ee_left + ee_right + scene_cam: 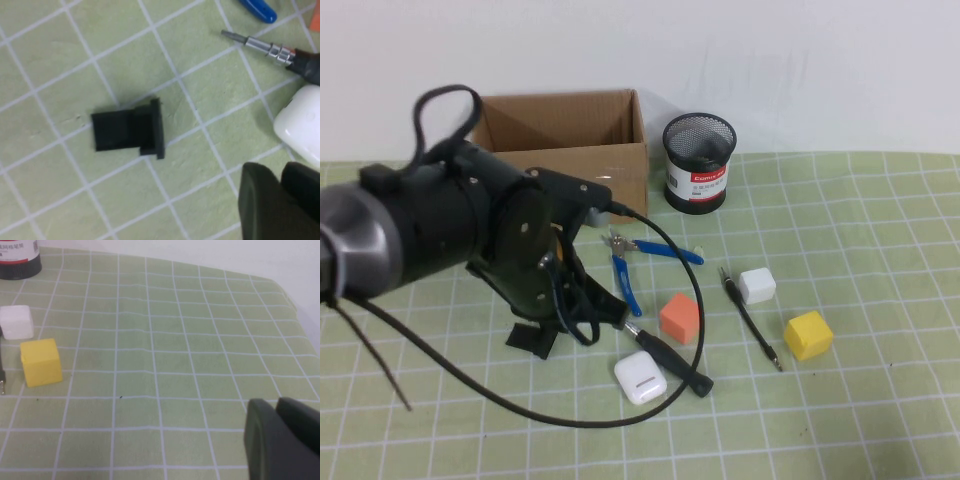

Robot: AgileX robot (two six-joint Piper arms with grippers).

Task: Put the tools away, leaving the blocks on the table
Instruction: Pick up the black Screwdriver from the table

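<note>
Blue-handled pliers (640,262) lie in front of the cardboard box. A thick black-handled screwdriver (670,360) and a thin black screwdriver (750,320) rest on the green grid table (880,420). The orange block (680,317), white block (757,285) and yellow block (807,334) sit around them. My left gripper (595,310) hangs low over the mat beside the thick screwdriver's tip (250,42), slightly open and holding nothing. My right gripper (274,402) is outside the high view; in its wrist view it is shut and empty, well away from the yellow block (41,361).
An open cardboard box (570,140) and a black mesh cup (699,162) stand at the back. A small black bracket (530,340) lies under the left arm, also seen in the wrist view (129,131). A white earbud case (640,378) sits by the thick screwdriver.
</note>
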